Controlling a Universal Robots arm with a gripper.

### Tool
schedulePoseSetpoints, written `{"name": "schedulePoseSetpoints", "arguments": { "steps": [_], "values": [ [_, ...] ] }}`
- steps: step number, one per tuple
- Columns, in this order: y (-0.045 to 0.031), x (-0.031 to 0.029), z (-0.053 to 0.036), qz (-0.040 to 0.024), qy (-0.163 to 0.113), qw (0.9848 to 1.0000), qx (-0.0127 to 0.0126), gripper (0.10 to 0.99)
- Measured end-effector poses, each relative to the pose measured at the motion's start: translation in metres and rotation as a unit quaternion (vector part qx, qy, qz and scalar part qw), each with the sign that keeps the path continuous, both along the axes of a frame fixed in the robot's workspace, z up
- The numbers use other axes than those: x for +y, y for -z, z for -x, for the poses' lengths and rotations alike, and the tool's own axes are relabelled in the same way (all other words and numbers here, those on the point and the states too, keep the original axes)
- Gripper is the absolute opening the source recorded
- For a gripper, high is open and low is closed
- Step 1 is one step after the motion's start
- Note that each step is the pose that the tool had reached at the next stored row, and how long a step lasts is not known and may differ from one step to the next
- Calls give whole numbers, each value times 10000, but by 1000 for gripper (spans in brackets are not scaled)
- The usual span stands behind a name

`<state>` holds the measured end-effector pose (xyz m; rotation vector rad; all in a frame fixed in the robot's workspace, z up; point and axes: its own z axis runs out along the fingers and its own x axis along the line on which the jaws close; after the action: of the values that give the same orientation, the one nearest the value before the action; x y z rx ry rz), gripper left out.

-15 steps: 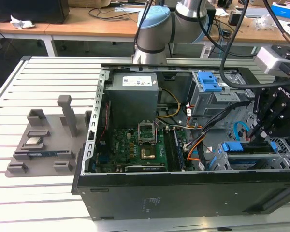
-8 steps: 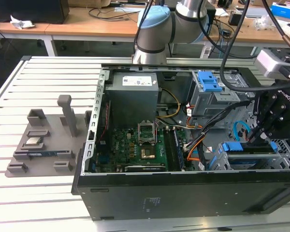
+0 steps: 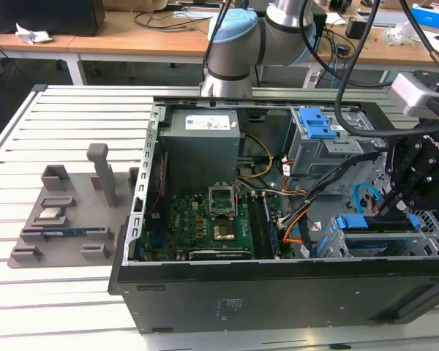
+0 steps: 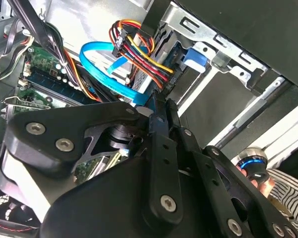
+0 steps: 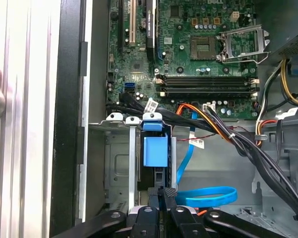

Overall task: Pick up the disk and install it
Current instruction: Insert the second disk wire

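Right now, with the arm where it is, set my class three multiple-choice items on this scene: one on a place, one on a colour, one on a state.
1. In the exterior view, where is the gripper?
A. Over the grey parts tray
B. Above the drive cage at the right end of the computer case
C. Over the power supply

2. What colour is the flat looped cable beside the drive cage?
A. Blue
B. Green
C. White

3. How do the gripper's fingers stand?
A. Spread wide apart
B. Shut together
C. Closed around a memory stick

Answers:
1. B, since the exterior view shows the gripper reaching down at the cage on that view's right.
2. A, since the first wrist view shows a bright blue loop.
3. B, since the tips meet with no gap in both wrist views.
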<state>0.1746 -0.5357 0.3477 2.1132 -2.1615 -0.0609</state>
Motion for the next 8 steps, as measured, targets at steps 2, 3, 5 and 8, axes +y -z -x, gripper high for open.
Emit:
{"name": "schedulePoseSetpoints", "arguments": {
  "steps": [2, 3, 5, 8],
  "values": [
    [-2, -47, 0, 0, 0, 10000, 0, 161],
    [-3, -63, 0, 0, 0, 10000, 0, 161],
    [2, -66, 0, 0, -1, 10000, 0, 161],
    [23, -66, 0, 1, -1, 10000, 0, 161]
  ]
}}
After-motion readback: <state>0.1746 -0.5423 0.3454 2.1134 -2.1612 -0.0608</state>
